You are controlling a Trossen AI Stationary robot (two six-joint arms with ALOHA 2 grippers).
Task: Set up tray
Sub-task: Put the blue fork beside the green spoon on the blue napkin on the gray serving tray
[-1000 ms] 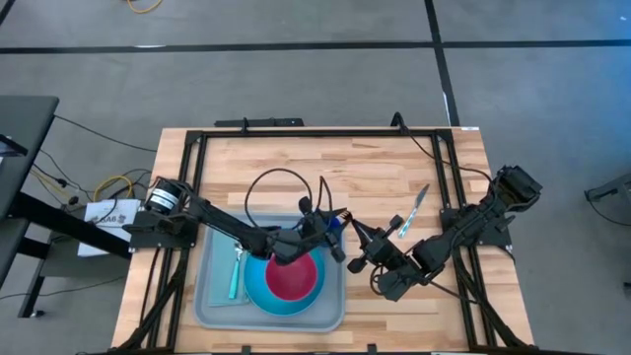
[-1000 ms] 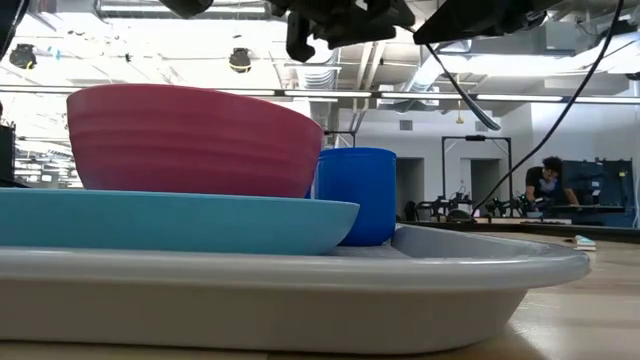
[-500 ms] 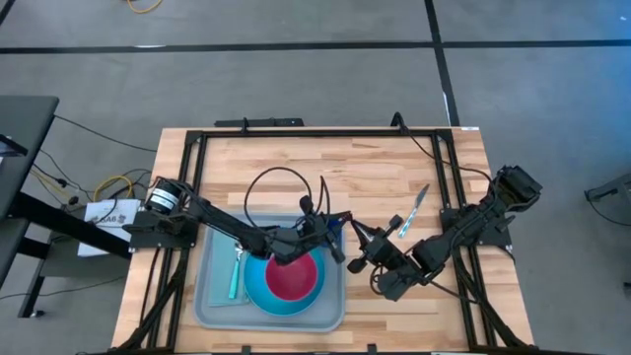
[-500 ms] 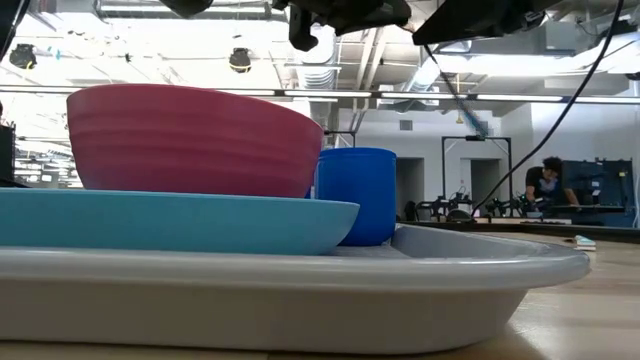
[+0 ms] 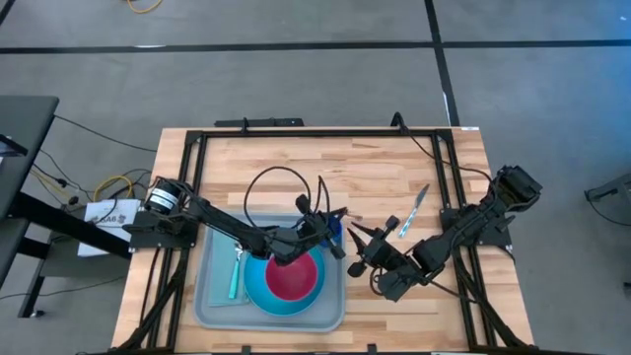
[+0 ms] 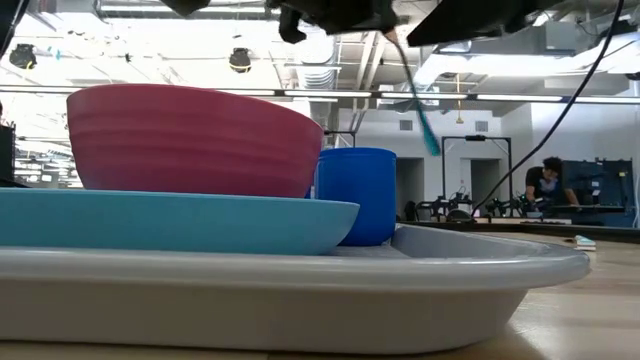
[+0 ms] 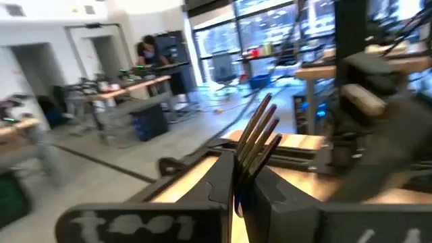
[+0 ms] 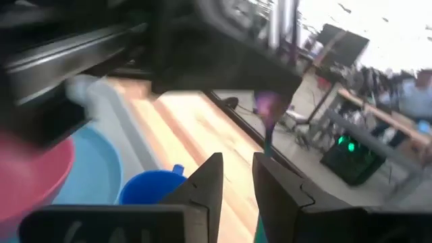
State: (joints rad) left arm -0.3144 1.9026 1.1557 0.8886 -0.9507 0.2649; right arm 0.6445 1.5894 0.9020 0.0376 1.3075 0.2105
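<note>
Near left on the table (image 5: 296, 158): the tray (image 5: 212, 296), carrying a teal plate (image 5: 258, 288), a pink bowl (image 5: 293, 277) and, at its far right corner, a blue cup (image 6: 356, 195). Above that corner, the left gripper (image 5: 330, 225), clamped tight on a fork (image 7: 260, 135). Just to the right, the right gripper (image 5: 355, 237), fingers narrowly parted. Farther right, a teal utensil (image 5: 414, 209) lying on the wood.

The left pincer (image 7: 244, 177) is clamped on a fork, with a blurred workshop behind.
</note>
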